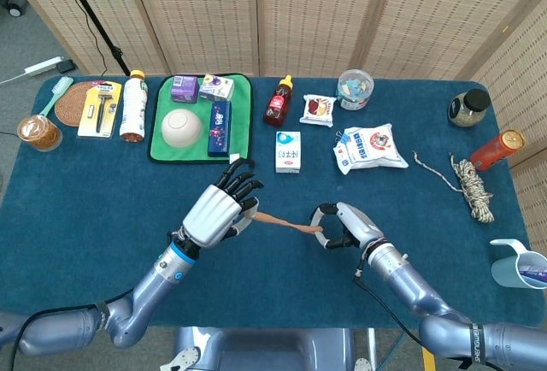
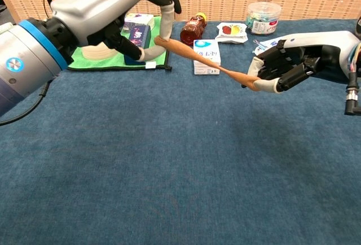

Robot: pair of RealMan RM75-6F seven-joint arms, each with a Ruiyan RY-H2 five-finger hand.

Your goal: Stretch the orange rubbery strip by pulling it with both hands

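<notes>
Orange rubbery strip (image 2: 197, 57) hanging taut above the blue table cloth (image 2: 169, 171), pinched at one end by the left hand (image 1: 214, 212), at the other by the right hand (image 2: 282, 67). Looks soft, light, stretchy, thinning mid-span; probably slippery under tension, so best gripped right at the fatter ends.

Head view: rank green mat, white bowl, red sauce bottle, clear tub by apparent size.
1. green mat, clearly largest.
2. white bowl, sitting on the mat.
3 and 4. red sauce bottle and clear tub: the bottle is longer and narrower, the tub rounder; too alike to rank. All lie at a similar distance from the camera.
</notes>
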